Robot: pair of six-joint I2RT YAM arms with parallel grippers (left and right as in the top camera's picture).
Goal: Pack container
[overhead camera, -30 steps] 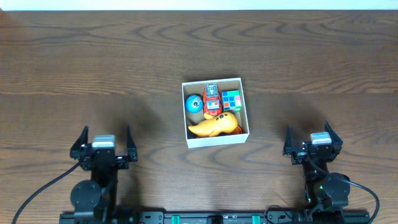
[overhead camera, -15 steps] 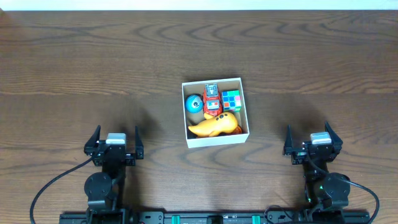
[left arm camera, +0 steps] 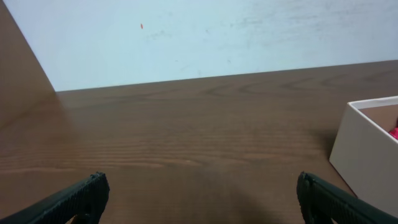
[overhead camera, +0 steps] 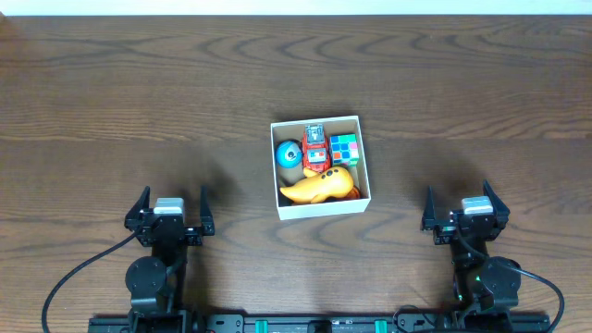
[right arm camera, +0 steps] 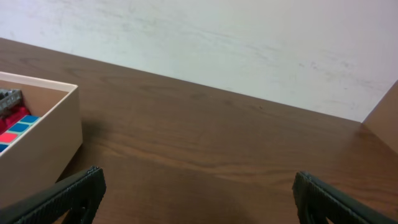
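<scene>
The container (overhead camera: 277, 198), a small white-walled square box, sits mid-table. Inside it lie a blue ball (overhead camera: 289, 154), a red toy car (overhead camera: 316, 147), a colour cube (overhead camera: 345, 148) and a yellow duck-like toy (overhead camera: 320, 186). My left gripper (overhead camera: 170, 208) is open and empty near the front edge, left of the box. My right gripper (overhead camera: 460, 206) is open and empty near the front edge, right of the box. The box's wall shows at the right of the left wrist view (left arm camera: 367, 146) and at the left of the right wrist view (right arm camera: 43, 140). Both grippers (left arm camera: 199, 196) (right arm camera: 196, 193) hold nothing.
The dark wooden table (overhead camera: 139, 102) runs to a pale wall at the back. Black cables (overhead camera: 65, 287) trail from the arm bases at the front edge.
My left arm has shifted a little to the right and down over the last second. The right arm and the box's contents have not moved.
</scene>
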